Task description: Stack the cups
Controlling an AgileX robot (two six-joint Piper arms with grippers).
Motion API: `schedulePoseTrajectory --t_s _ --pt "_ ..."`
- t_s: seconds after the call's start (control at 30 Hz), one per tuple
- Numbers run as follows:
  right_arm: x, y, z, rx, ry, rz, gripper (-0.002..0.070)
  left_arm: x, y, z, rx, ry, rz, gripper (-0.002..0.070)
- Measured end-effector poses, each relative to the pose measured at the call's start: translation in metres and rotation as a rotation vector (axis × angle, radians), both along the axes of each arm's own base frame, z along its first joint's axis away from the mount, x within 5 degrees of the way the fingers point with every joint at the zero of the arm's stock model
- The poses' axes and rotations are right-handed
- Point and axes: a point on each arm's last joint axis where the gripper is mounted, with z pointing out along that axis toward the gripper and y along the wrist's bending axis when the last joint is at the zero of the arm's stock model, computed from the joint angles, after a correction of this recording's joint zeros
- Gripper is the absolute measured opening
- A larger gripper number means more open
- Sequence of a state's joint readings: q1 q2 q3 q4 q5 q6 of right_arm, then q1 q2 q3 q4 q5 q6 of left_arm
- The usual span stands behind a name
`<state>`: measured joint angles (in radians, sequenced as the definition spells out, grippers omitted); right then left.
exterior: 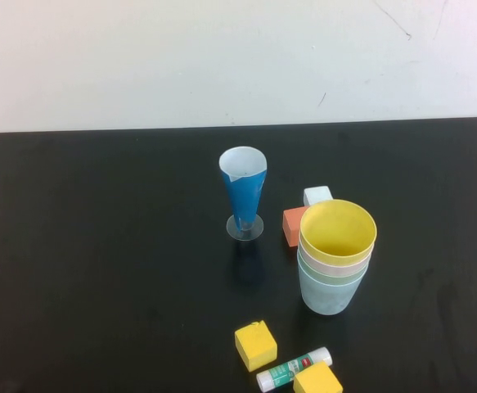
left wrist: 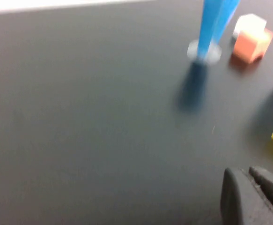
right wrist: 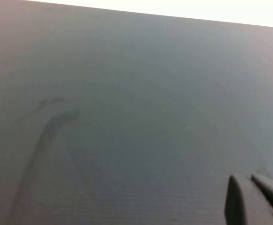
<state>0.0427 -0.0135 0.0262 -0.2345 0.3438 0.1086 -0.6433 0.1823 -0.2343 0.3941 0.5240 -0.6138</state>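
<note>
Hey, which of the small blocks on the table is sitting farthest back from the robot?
The white block. It sits behind the orange block, just past the stacked cups; both yellow blocks lie at the near edge by the glue stick.

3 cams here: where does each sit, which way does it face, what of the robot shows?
High: raised on the robot's side, angled down at the black table and the nested cups; no arm in frame.
Left wrist: low over the table, facing the blue cone cup; left claw shut at the frame edge.
Right wrist: faces bare table; right claw shut.
Shared: high and left wrist both show the orange block.
</note>
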Motion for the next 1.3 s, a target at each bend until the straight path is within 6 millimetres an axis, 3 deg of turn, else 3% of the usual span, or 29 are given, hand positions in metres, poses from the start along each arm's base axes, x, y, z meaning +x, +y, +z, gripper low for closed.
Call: schedulePoseTrajectory --t_s 0.17,0.27,0.4,0.57,1.3 --pt "0.000 0.000 0.000 0.000 0.002 0.000 -0.0002 -0.001 -0.001 -0.041 -0.115 0.171 0.120 -0.0002" --pt "0.000 0.000 0.000 0.004 0.002 -0.002 -0.0002 0.000 -0.001 -0.052 -0.164 0.141 0.155 -0.0002" --pt "0.000 0.000 0.000 0.010 0.001 -0.004 -0.0002 0.003 0.001 -0.054 -0.078 -0.071 0.142 -0.0002" --pt "0.000 0.000 0.000 0.012 0.001 -0.004 -0.0003 0.001 0.008 -0.052 -0.021 -0.172 0.210 -0.0002" --pt "0.000 0.000 0.000 0.012 0.001 -0.004 -0.0003 -0.004 0.022 -0.058 0.014 -0.125 0.470 -0.0002"
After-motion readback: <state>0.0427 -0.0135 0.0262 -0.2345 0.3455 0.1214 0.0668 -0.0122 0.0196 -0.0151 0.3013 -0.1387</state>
